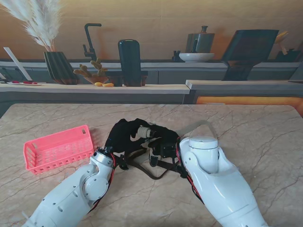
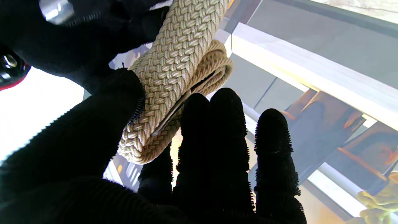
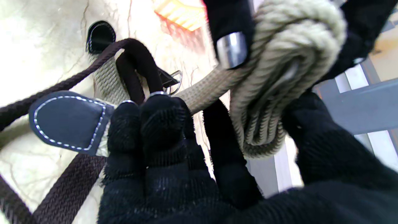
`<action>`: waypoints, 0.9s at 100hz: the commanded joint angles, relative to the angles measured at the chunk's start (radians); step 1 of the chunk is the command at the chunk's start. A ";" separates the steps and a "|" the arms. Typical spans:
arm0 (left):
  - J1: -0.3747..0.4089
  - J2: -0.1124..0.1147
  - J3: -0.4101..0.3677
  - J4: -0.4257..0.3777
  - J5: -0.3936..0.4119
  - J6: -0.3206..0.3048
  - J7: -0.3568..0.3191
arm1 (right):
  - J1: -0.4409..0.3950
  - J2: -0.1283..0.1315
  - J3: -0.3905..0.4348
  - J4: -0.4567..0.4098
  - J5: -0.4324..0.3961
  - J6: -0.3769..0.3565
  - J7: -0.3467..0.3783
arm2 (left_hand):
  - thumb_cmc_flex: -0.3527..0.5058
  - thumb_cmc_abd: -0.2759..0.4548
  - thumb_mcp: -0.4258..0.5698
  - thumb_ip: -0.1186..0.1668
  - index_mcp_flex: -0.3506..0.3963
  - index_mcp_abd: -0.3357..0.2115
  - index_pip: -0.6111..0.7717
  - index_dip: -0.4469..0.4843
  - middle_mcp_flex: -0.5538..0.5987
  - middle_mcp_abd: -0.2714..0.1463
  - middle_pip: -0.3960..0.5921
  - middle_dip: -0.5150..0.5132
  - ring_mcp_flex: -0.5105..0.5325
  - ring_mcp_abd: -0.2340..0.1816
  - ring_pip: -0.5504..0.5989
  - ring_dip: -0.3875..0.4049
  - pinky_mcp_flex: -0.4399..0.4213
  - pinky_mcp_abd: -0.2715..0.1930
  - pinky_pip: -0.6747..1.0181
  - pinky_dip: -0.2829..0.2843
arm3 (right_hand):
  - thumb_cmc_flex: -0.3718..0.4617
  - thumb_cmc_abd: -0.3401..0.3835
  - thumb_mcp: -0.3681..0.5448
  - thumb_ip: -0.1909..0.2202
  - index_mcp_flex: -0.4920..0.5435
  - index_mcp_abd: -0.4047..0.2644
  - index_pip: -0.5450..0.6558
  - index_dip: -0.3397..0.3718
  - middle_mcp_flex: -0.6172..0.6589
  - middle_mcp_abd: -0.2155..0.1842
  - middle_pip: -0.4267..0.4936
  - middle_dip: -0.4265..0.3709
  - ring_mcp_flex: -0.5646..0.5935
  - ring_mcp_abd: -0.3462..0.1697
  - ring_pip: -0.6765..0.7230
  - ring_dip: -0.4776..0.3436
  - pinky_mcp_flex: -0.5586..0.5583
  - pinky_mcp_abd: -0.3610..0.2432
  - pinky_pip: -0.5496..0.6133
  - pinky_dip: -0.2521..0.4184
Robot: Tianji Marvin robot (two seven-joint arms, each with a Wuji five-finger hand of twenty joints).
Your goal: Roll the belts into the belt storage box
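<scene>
Nearest to us, our two white arms rise from the near corners of the veined beige marble table (image 1: pixel 255 137) and meet at its middle. Between them lies a dark brown braided belt (image 1: pixel 156 171), its slack looping toward us on the table; the right wrist view shows it uncoiled.

Just beyond, our black-gloved left hand (image 1: pixel 122 135) and black-gloved right hand (image 1: pixel 163 142) close together on a beige woven belt (image 2: pixel 174 77), which is partly wound into a tight coil held off the table. In the left wrist view the thumb and fingers (image 2: pixel 217 130) pinch the coil from either side; in the right wrist view the thumb and fingers clamp the same coil, and a straight tail of beige webbing runs from it down toward the table near a metal D-ring buckle (image 3: pixel 174 82). Both hands are thus grasping the beige belt.

Farther left, well apart from the hands, stands the pink plastic lattice storage box (image 1: pixel 59 147); no belt is visible inside it.

Beyond the table edge, a grey counter (image 1: pixel 142 75) carries a ribbed dark vase with pale plumes (image 1: pixel 59 66).

We judge the task to be in an early stage: the first belt is only partly rolled, its tail remains to be wound in, nothing has been placed in the box, and the brown belt is unrolled.
</scene>
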 commanded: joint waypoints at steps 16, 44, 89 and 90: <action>0.034 -0.021 -0.034 -0.054 -0.084 0.019 -0.049 | -0.014 0.024 0.006 0.009 -0.052 0.019 0.051 | 0.007 0.119 0.166 0.099 0.078 -0.041 0.236 0.129 -0.020 0.024 0.042 0.031 -0.003 -0.005 0.033 0.012 -0.013 0.001 0.039 0.023 | -0.083 0.040 0.045 0.123 -0.006 -0.030 -0.139 0.075 -0.045 0.049 -0.057 -0.035 -0.061 0.076 -0.056 -0.019 -0.056 0.069 -0.034 -0.015; 0.067 -0.023 -0.068 -0.099 -0.164 0.054 -0.117 | -0.048 0.108 -0.014 -0.008 -0.300 -0.125 0.190 | -0.005 0.092 0.181 0.108 0.106 -0.035 0.216 0.141 0.015 0.032 0.029 0.038 0.033 -0.009 0.034 0.011 0.018 0.003 0.049 0.024 | -0.076 0.053 -0.026 0.133 -0.031 -0.041 -0.195 0.106 -0.032 0.060 -0.081 -0.050 -0.077 0.119 -0.079 -0.022 -0.080 0.089 -0.037 -0.004; 0.113 -0.028 -0.112 -0.187 -0.293 0.131 -0.199 | -0.108 0.207 -0.050 0.074 -1.028 -0.897 0.095 | 0.002 0.069 0.191 0.108 0.143 0.008 0.188 0.142 0.051 0.057 0.021 0.030 0.072 0.008 0.037 0.000 0.042 0.023 0.076 0.027 | -0.096 -0.198 0.149 0.101 -0.277 -0.209 -0.089 0.140 -0.219 -0.097 -0.179 -0.081 -0.210 -0.030 -0.219 -0.040 -0.125 -0.019 -0.172 -0.008; 0.114 -0.028 -0.112 -0.190 -0.297 0.133 -0.204 | -0.107 0.208 -0.050 0.077 -1.040 -0.907 0.091 | 0.003 0.068 0.191 0.108 0.144 0.009 0.187 0.142 0.051 0.058 0.021 0.030 0.071 0.010 0.037 0.000 0.041 0.023 0.076 0.027 | -0.098 -0.199 0.145 0.100 -0.285 -0.208 -0.091 0.138 -0.228 -0.100 -0.183 -0.083 -0.216 -0.032 -0.222 -0.040 -0.127 -0.020 -0.174 -0.008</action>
